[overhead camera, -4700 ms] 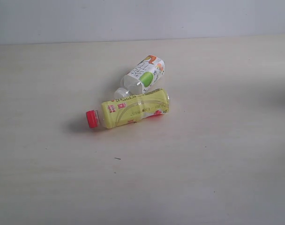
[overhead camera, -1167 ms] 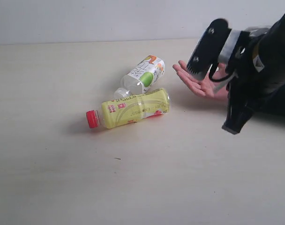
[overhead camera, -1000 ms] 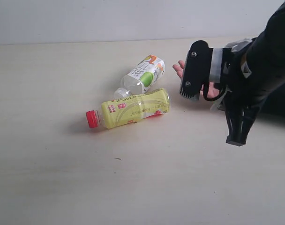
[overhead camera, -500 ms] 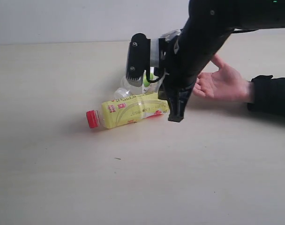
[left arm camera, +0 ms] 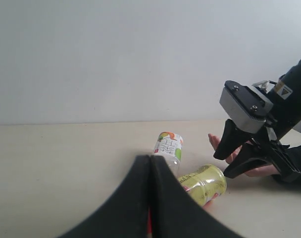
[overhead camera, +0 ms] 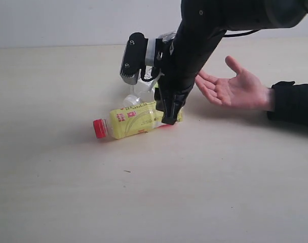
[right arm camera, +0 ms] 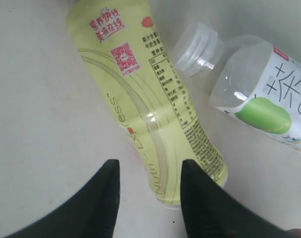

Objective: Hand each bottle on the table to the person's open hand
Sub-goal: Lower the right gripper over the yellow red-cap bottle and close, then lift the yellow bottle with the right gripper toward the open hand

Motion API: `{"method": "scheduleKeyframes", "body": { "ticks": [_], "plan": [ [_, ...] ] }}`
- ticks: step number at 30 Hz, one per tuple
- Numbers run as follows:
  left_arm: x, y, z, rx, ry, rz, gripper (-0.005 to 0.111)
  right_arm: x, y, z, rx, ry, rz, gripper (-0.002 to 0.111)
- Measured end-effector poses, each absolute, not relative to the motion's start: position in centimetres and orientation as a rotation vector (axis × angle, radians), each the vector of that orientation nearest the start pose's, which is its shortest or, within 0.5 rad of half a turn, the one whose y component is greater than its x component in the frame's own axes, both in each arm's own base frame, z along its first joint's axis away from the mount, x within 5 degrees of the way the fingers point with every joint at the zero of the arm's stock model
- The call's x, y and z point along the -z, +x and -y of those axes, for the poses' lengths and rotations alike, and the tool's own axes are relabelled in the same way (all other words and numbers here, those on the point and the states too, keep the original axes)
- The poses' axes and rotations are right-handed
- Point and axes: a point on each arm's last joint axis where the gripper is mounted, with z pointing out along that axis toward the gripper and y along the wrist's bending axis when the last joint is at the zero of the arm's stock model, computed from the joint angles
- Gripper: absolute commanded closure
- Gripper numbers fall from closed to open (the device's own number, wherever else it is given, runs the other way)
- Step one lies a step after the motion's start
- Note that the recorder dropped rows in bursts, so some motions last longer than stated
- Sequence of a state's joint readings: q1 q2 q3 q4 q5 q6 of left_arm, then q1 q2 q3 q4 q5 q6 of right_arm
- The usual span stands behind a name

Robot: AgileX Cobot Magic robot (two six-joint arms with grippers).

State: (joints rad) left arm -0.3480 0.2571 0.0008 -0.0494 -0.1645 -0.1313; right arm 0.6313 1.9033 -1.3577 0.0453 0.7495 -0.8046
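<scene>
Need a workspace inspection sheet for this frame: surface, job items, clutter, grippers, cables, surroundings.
Surface: pale wood-grain table, one dark speck.
Job's things: yellow-labelled bottle on its side, red cap on; clear-capped bottle on its side just behind it; open hand palm up, empty, beside the right arm.
Clutter: nothing seen.
Grippers: right gripper open, fingers over the yellow-labelled bottle's base end, not closed on it; left gripper shut, empty, away from the bottles.
Cables: thin black cable along the right arm, off the table.
Surroundings: plain pale wall; person's black sleeve.
</scene>
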Motion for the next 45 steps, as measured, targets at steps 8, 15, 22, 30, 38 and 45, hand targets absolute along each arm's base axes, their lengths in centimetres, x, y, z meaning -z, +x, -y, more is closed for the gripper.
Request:
{"method": "scheduleKeyframes", "body": {
  "ticks": [8, 15, 22, 30, 38, 45],
  "plan": [
    [-21.1, 7.4, 2.6, 0.406, 0.127, -1.587, 0.107, -20.2, 32.2, -23.1, 0.102, -1.813, -2.090, 0.042],
    [-21.1, 7.4, 2.6, 0.406, 0.127, -1.587, 0.107, -20.2, 32.2, -23.2, 0.103, -1.850, -2.059, 0.043],
    [-21.1, 7.4, 2.6, 0.406, 0.127, -1.587, 0.107, -20.1, 32.1, -23.3, 0.068, -1.835, -2.070, 0.037],
    [-21.1, 7.4, 2.6, 0.406, 0.127, -1.587, 0.107, -20.2, 32.2, -23.3, 0.102, -1.924, -1.976, 0.034],
    [-21.1, 7.4, 2.6, 0.406, 0.127, -1.587, 0.107, -20.2, 32.3, -23.4, 0.132, -1.998, -1.880, 0.032],
    [-21.1, 7.4, 2.6, 0.406, 0.127, -1.587, 0.107, -17.8, 32.9, -23.9, 0.117, -2.030, -1.893, 0.032]
  ]
}}
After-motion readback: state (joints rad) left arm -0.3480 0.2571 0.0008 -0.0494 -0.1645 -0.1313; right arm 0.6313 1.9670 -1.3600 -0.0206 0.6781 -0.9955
